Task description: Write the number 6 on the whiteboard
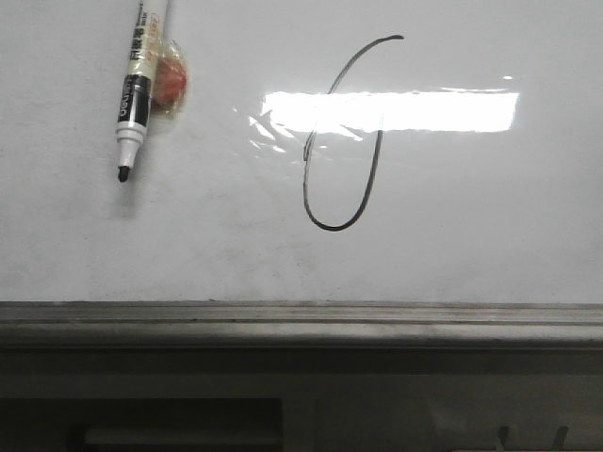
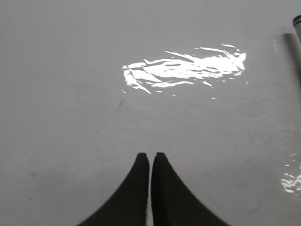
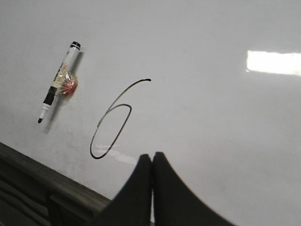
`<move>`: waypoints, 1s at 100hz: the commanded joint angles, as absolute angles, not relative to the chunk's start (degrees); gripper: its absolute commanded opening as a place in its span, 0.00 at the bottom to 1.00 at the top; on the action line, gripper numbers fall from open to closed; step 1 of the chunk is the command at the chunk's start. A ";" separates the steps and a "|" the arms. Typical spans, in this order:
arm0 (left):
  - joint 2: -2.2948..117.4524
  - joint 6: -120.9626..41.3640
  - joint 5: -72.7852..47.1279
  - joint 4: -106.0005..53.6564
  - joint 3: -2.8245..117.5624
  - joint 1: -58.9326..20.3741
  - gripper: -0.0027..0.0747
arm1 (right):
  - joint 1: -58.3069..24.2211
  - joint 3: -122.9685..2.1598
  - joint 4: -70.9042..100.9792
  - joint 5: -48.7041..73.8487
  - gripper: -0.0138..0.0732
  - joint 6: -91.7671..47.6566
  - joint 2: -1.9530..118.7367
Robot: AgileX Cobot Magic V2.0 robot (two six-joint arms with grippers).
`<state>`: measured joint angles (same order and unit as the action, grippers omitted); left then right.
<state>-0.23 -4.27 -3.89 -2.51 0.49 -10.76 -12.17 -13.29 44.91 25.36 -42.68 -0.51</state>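
Whiteboard (image 1: 471, 235) surface carries one number 6 (image 1: 341, 141), drawn in thin black line right of centre, its loop crossing the bright light reflection (image 1: 396, 111). We count one marker (image 1: 139, 85) lying uncapped at far left, tip toward the near ledge (image 1: 301, 315), with a reddish object (image 1: 171, 80) attached beside its barrel; we cannot identify it with certainty. We count two grippers: left gripper (image 2: 150, 157) and right gripper (image 3: 152, 157), each with fingers pressed together, holding nothing.
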 commanded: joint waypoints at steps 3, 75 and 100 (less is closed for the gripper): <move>-2.10 -3.79 -1.26 -3.11 -2.37 -10.92 0.01 | -11.93 -14.71 46.52 21.52 0.10 -43.16 0.84; -2.10 -3.79 -1.97 -4.64 -2.37 -5.08 0.01 | -11.93 -14.71 46.52 21.42 0.10 -43.16 0.84; -2.00 -3.79 -1.97 -4.64 -2.37 -5.08 0.01 | -11.93 -14.71 46.52 21.42 0.10 -43.16 0.84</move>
<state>-0.23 -4.18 -5.96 -4.10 0.49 -5.21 -12.17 -13.29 44.91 25.10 -42.68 -0.51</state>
